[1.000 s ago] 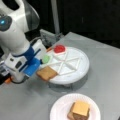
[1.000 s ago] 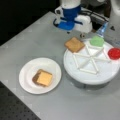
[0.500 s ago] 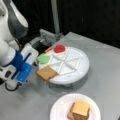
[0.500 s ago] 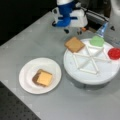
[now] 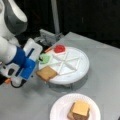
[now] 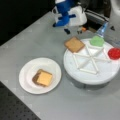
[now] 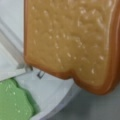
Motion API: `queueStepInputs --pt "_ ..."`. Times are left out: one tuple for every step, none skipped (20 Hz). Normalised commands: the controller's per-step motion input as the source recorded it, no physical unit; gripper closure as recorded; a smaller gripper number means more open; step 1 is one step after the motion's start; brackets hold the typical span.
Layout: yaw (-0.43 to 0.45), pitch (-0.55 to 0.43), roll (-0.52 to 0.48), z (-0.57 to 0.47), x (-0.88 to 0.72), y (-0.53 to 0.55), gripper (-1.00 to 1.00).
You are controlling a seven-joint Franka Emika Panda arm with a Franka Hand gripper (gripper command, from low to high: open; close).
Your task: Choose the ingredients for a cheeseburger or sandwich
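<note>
A tan toast square [image 5: 46, 73] [image 6: 74, 44] lies flat on the rim of the white divided tray [image 5: 77, 72] [image 6: 100, 75], overhanging its edge. It fills the wrist view [image 7: 72, 42]. My gripper [image 5: 40, 59] [image 6: 73, 31] hovers just beyond that toast, off the tray's edge, and does not touch it. On a white paper plate [image 5: 57, 112] [image 6: 25, 75] sits a stack [image 5: 79, 111] [image 6: 42, 78] with a yellow cheese square on top, a dark brown layer under it and tan toast at the bottom.
A green leafy piece [image 5: 45, 58] [image 6: 97, 40] [image 7: 12, 102] and a red disc [image 5: 59, 48] [image 6: 114, 53] lie on the tray's rim. The tray has raised white dividers. Grey equipment [image 5: 48, 37] stands behind the tray at the table's edge.
My gripper has risen a little and turned. The toast on the rim and the stack on the plate have not moved.
</note>
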Motion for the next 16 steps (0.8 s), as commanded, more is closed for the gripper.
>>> queueStepInputs --pt "0.042 0.121 0.226 0.05 0.36 -0.14 -1.00" --pt "0.052 0.117 0.222 0.03 0.36 -0.15 -1.00" --pt "0.055 0.099 0.209 0.01 0.36 -0.15 -1.00" --pt "0.044 0.092 0.205 -0.01 0.37 -0.15 -1.00" --pt "0.039 0.085 0.204 -0.01 0.37 -0.15 -1.00" --pt "0.035 0.063 0.243 -0.02 0.37 -0.14 -1.00" --pt "0.037 0.046 0.265 -0.02 0.37 -0.13 -1.00" --pt "0.037 0.035 0.271 -0.01 0.35 -0.13 -1.00" --pt "0.046 0.015 0.295 -0.02 0.33 -0.13 -1.00" --pt "0.058 -0.008 0.319 -0.02 0.31 -0.14 -1.00" --pt "0.076 -0.015 0.322 -0.03 0.29 -0.15 -1.00" --pt "0.086 -0.020 0.324 -0.04 0.26 -0.16 -1.00" --pt "0.087 -0.031 0.359 -0.04 0.24 -0.17 -1.00" --pt "0.086 -0.036 0.375 -0.04 0.22 -0.17 -1.00" --pt "0.087 -0.037 0.371 -0.03 0.20 -0.17 -1.00" --pt "0.084 -0.040 0.373 -0.03 0.18 -0.18 -1.00"
